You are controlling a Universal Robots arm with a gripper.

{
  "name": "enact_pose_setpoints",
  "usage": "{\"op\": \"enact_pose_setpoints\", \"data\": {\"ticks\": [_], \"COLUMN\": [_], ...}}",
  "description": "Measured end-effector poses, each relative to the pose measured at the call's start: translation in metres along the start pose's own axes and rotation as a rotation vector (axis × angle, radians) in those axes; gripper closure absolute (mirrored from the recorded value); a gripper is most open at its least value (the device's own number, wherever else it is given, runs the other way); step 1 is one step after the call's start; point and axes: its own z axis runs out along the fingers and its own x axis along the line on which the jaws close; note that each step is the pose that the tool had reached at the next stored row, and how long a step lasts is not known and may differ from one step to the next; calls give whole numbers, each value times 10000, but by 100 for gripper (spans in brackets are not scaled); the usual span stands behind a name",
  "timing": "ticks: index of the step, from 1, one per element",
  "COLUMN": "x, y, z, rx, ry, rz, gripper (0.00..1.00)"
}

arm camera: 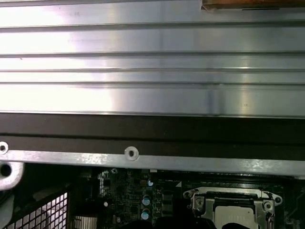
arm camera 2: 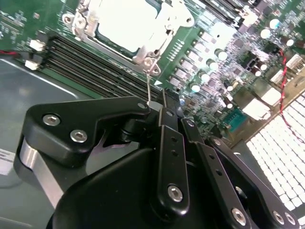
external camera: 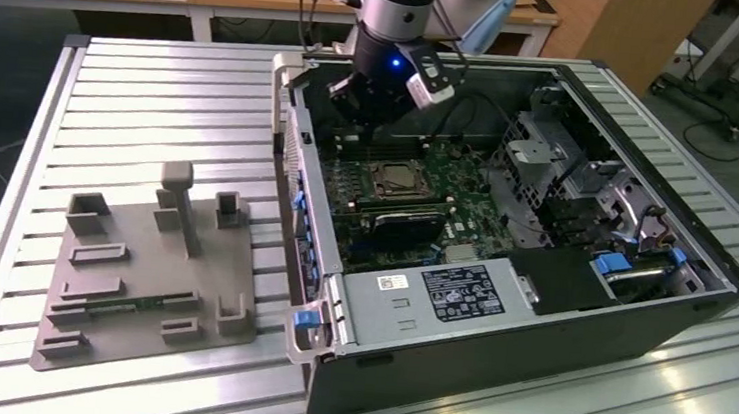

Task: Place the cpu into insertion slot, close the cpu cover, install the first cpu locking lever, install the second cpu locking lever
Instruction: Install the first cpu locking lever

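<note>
The gripper (external camera: 371,112) hung inside the open computer case (external camera: 680,325), close to the case's far wall and short of the insertion slot (external camera: 399,182). In the second wrist view its black fingertips (arm camera 2: 166,100) stood drawn together, and the thin wire of a locking lever (arm camera 2: 151,83) ran from the socket's corner down to their tip. Whether the wire was pinched between the pads could not be told.

The cpu (arm camera 2: 126,21) lay flat in the socket, silvery top up, with the cpu cover (arm camera 2: 167,23) folded down around it. Long black memory slots (arm camera 2: 95,64) ran just beside the socket on the gripper's side, leaving only a narrow strip of green board between them.

In the first wrist view the case's dark wall (arm camera: 152,129) and its silvery rim (arm camera: 190,163) stood between the motherboard and the slatted aluminium table (arm camera: 152,62).

Outside the case the table offered open room — a grey fixture tray (external camera: 150,268) sat well apart, toward the exterior view's left. A power supply (external camera: 400,315) filled the case's near end; its dark label (external camera: 463,287) carried print too small to make out.
</note>
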Motion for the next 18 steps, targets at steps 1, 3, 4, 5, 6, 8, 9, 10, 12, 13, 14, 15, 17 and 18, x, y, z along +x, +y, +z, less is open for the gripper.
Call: {"op": "enact_pose_setpoints", "data": {"ticks": [1,3,4,5,6,8,9,10,12,13,14,15,17,18], "x": [-21,-60,-74,-85,-97,-127,-145,-164,-192,-199,-206,-213,-236,-251], "y": [0,0,0,0,0,1,1,1,0,0,0,-1,-1,-1], "z": [0,0,-1,-1,0,1,2,4,8,11,14,16,19,21], "rx": [-1,0,1,0,0,1,1,1,-1,-2,-1,0,2,2], "ry": [-1,0,1,0,0,1,1,1,0,-1,-1,0,1,1], "rz": [-1,-2,-3,-3,-4,-5,-6,-7,-8,-8,-8,-7,-7,-4], "gripper": [90,90,90,90,90,90,90,90,90,90,90,90,90,90]}}
